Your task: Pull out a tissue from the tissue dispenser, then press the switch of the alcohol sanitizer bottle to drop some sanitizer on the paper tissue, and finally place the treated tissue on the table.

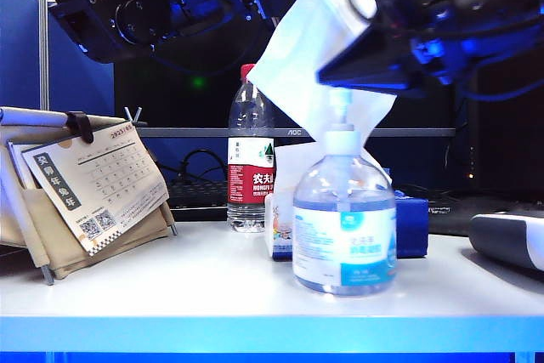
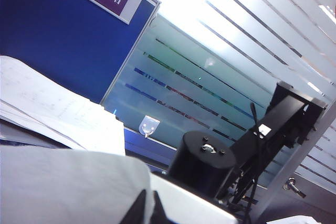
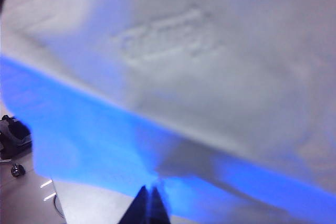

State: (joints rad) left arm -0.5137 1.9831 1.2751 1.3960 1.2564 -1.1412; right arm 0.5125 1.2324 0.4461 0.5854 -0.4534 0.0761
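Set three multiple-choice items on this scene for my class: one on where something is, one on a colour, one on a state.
1. Where is the tissue dispenser?
A. Behind the alcohol sanitizer bottle
B. On top of the desk calendar
C. At the table's front edge

2. What colour is the water bottle's cap?
A. Green
B. Red
C. White

3. What state is the tissue in?
A. Lying flat on the table
C. Folded inside the box
B. Held up in the air above the switch

Answers:
1. A, the blue box shows behind the clear bottle.
2. B, the cap of the slim bottle is red.
3. B, the right pincer, shut on the sheet, holds it over the pump; the left pincer is shut, off to the left.
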